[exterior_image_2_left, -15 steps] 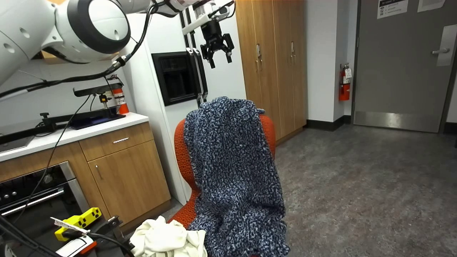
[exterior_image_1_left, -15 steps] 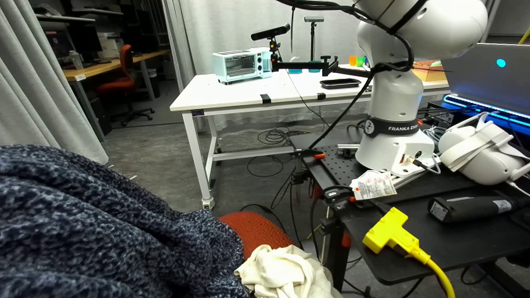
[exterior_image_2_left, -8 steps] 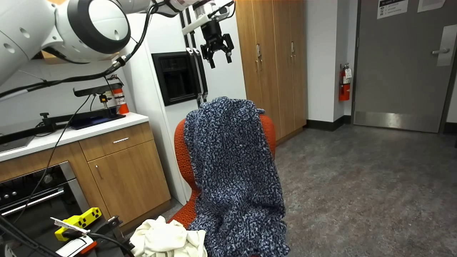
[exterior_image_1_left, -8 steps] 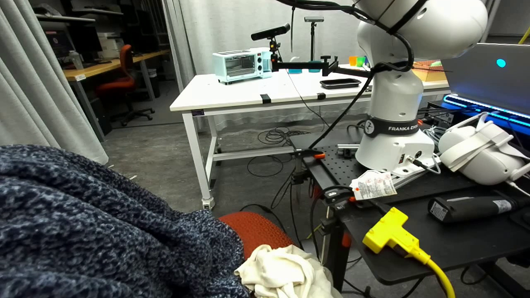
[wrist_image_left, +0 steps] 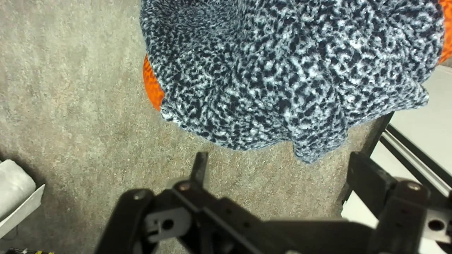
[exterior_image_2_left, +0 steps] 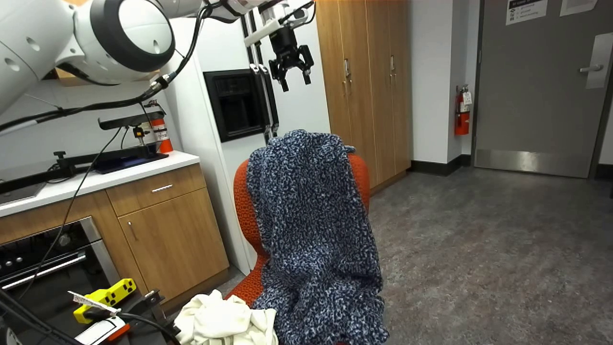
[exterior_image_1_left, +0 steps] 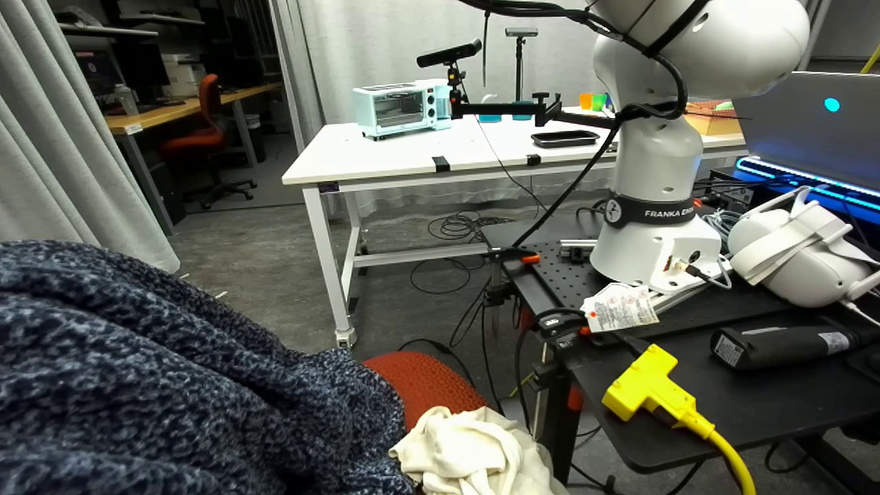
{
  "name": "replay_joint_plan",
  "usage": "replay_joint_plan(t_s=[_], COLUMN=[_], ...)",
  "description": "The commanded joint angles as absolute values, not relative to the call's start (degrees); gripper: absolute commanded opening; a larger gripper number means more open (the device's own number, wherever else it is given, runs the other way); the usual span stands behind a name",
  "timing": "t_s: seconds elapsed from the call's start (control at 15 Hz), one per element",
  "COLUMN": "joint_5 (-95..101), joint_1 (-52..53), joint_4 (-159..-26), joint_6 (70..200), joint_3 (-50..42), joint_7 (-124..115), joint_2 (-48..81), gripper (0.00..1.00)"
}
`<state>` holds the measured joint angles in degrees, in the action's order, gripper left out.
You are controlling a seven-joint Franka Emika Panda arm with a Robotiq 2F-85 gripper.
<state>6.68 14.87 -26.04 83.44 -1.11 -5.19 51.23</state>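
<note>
Nothing has visibly shifted: the gripper (exterior_image_2_left: 297,86), upper middle in an exterior view, hangs spread and empty, apart from the blanket (exterior_image_2_left: 313,225), whose handling seems on hold.

You can see a fuzzy blanket (exterior_image_2_left: 313,230), dark blue with white specks, lower down than your pincer (exterior_image_2_left: 296,85) and apart from it. It hangs in soft, bumpy folds, top end nearest.
</note>
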Motion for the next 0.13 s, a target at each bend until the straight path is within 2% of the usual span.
replay_joint_plan(t_s=[0.0,0.07], joint_5=[6.66,6.66], joint_1=[14.81,14.81], joint_4=[-25.26,-25.26], joint_6=[83.04,83.04], joint_3=[-1.11,-1.11], joint_7=[-5.05,-5.05], joint_2=[51.61,51.61], gripper=[1.0,1.0])
